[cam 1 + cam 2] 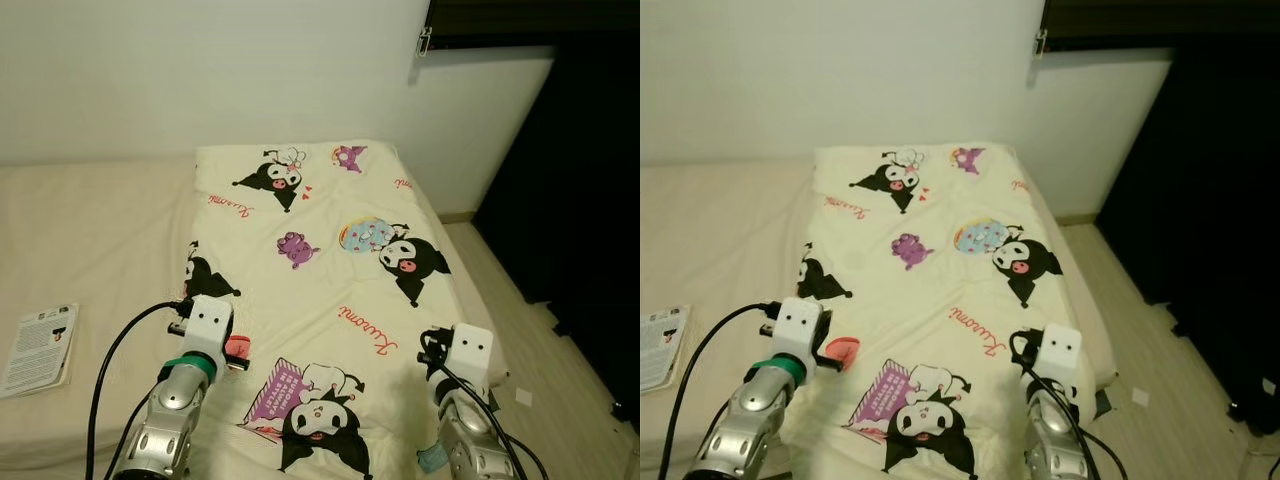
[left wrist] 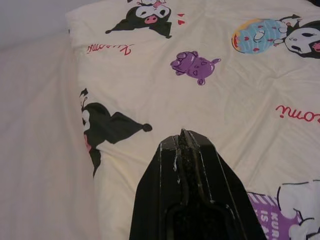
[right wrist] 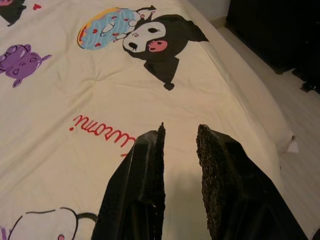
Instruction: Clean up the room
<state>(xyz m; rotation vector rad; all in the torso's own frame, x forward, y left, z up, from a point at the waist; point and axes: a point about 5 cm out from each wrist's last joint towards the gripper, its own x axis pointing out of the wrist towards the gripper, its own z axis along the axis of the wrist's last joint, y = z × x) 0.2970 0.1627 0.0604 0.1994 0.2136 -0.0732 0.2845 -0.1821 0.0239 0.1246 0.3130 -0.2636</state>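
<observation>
A cream blanket printed with black cartoon figures lies spread flat over the right half of the bed. My left gripper hovers above the blanket's left edge, its two black fingers pressed together with nothing between them. My right gripper is over the blanket near its right edge, fingers parted by a narrow gap and holding nothing. Both silver arms reach in from the near side of the bed.
A booklet lies on the bare beige sheet at the left. A white wall stands behind the bed. Wooden floor runs along the right, with dark furniture and a small white scrap.
</observation>
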